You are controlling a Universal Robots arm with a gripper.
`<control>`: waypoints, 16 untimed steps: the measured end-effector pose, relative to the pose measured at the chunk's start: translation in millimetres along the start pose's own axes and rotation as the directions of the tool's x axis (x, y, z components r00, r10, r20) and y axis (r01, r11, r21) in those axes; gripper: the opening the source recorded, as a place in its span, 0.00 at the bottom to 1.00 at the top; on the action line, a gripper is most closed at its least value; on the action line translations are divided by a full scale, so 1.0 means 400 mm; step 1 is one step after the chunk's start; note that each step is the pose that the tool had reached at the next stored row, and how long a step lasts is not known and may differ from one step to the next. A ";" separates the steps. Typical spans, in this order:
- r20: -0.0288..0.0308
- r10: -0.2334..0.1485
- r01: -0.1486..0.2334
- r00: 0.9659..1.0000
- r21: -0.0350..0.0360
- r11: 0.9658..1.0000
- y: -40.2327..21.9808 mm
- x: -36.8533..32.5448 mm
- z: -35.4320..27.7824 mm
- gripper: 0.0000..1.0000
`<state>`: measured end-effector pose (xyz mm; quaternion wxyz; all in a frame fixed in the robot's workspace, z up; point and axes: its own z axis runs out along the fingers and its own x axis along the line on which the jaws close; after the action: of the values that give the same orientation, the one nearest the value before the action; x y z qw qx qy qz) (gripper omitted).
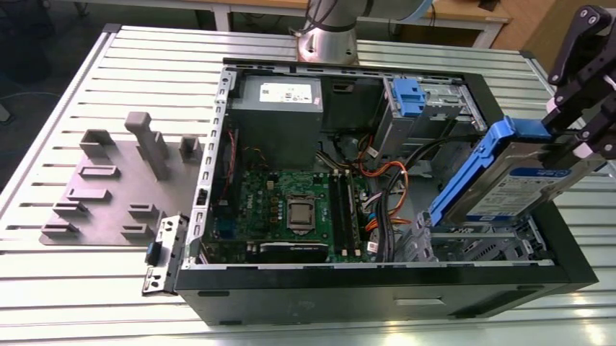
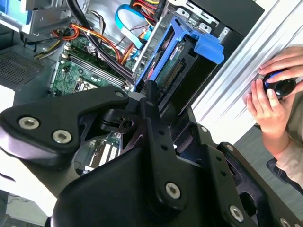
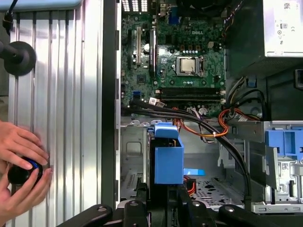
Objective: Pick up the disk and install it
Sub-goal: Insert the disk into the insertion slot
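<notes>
The disk [image 1: 515, 180], a silver drive with a white-and-blue label in a blue carrier, hangs tilted in the air at the exterior view's right. My claw [image 1: 575, 140] is closed on its upper end. Its lower end points down into the open computer case [image 1: 385, 292], above the bare metal drive cage [image 1: 481, 241] in the case's corner. I cannot tell whether that lower end touches the cage.

In the first wrist view the carrier's blue end [image 3: 168, 158] stands just ahead of my claw [image 3: 161, 210]. In the second wrist view the disk [image 2: 177, 68] shows its connector edge between my dark fingers [image 2: 150, 101].

Inside the case, the green motherboard [image 1: 288, 209] lies flat beside the cage. Orange and black cables [image 1: 385, 176] run between them. A grey power supply [image 1: 279, 101] with a white sticker sits at the far wall, and near it is a blue tab with grey metal sides [image 1: 411, 97].

The case rests on a slatted metal bench [image 1: 58, 288]. A grey fixture plate [image 1: 106, 194] with upright blocks lies on the bench at the exterior view's left.

In both wrist views a person's hands [image 3: 21, 163] [image 2: 270, 101] hold a dark round object [image 3: 21, 175] at the bench edge, well apart from the disk.
</notes>
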<state>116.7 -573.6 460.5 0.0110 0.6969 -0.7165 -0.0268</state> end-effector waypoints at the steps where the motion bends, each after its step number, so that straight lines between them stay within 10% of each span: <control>1: 0.000 0.000 0.000 1.000 0.000 1.000 0.000 0.000 0.001 0.35; 16: -0.001 0.000 0.000 1.000 0.000 1.000 -0.001 -0.008 0.017 0.35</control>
<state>116.6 -570.4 454.0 0.0112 0.6969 -0.7166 -0.0266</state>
